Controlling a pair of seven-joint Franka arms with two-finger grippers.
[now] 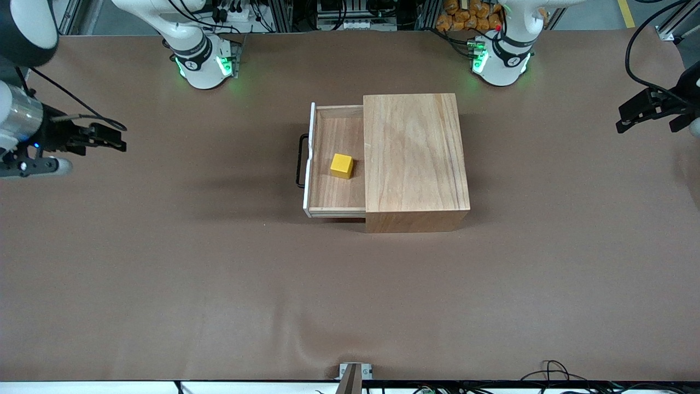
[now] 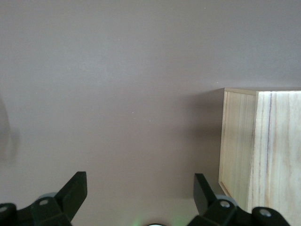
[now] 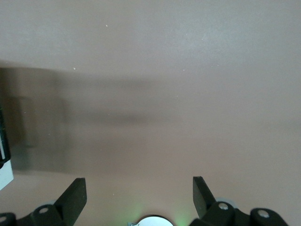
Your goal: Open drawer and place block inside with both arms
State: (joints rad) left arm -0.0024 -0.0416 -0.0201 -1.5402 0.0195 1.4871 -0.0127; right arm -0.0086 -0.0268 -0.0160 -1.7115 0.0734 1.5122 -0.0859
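We are hovering our right gripper [image 1: 117, 139] spread empty at the right arm's table edge, the block [image 1: 342, 166] sitting in the pulled-out drawer [image 1: 333, 197] mid-table facing it, our left gripper [image 1: 629, 117] likewise spread, waiting.

Table [image 1: 219, 273]: matt brown, looks like paper or cloth. Box [image 1: 415, 153]: pale, smooth wood, grain visible. Drawer [image 1: 333, 158]: same light wood, white-edged front, black wire handle [image 1: 300, 160]. Block [image 1: 342, 166]: smooth yellow, matt. Arms' bases [image 1: 202, 60]: glossy white plastic.
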